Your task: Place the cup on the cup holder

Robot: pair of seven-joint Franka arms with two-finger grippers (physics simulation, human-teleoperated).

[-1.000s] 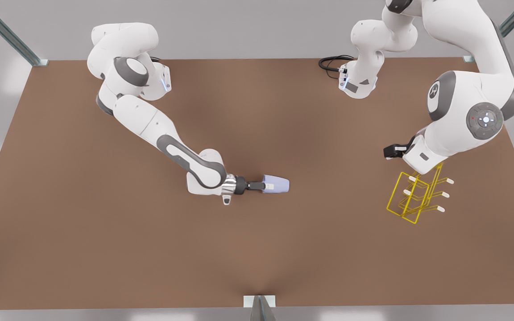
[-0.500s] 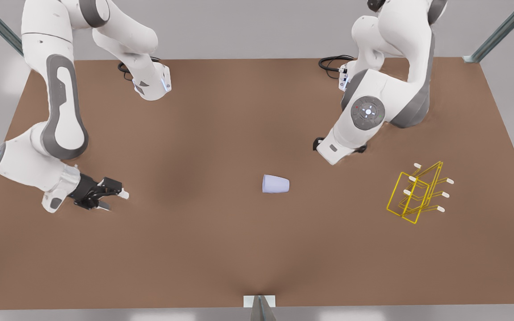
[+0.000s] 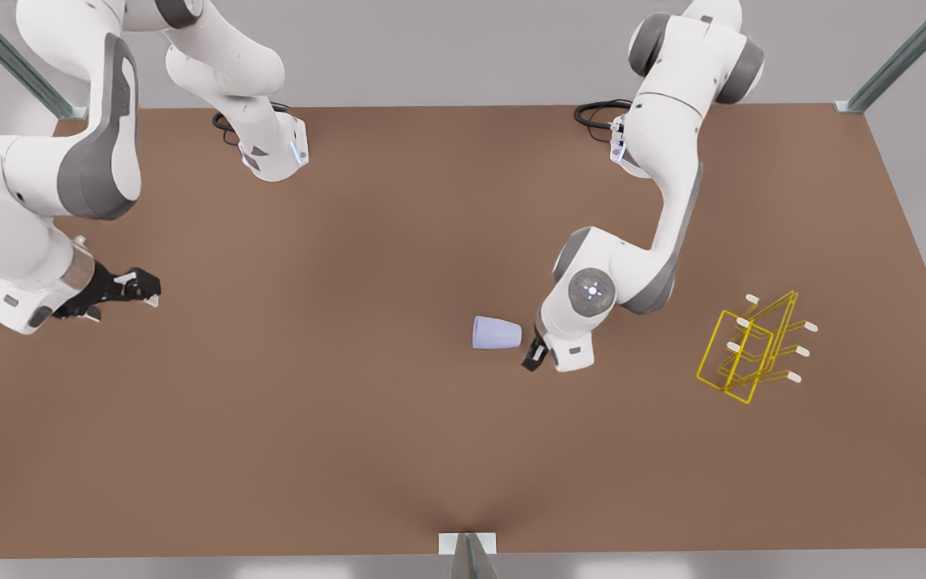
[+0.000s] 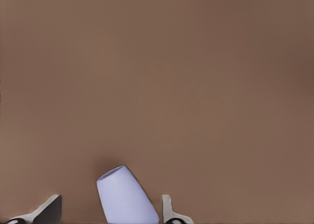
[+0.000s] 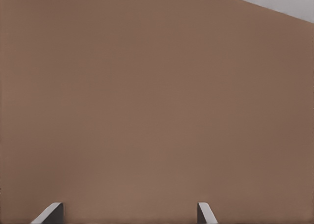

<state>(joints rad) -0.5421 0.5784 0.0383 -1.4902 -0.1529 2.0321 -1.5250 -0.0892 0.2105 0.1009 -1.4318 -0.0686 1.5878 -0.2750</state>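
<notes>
Brown tabletop (image 3: 350, 450) stretches across my front view, with grey wall behind it and metal struts at the corners. I can read no writing or brand on anything.

I see the cup (image 3: 497, 332) lying on its side near the middle of the table, touching the surface. The left gripper (image 3: 534, 354) sits just beside it on the front view's right, at the end of the arm that reaches down from the far edge. From the left wrist view I get what the front view hides: the cup (image 4: 126, 197) lies between the two spread fingers (image 4: 168, 210), apart from both, so the pincer is wide and grips nothing.

The cup holder (image 3: 752, 347) stands well apart from the cup, toward the front view's right, a yellow wire rack with white-tipped prongs.

The right gripper (image 3: 121, 287) hangs near the table's edge at the front view's left, far from the cup, on the arm that waits. Its wrist view shows me its fingertips (image 5: 205, 213) spread wide over bare table (image 5: 157, 106), with a grey strip of wall in one corner.
</notes>
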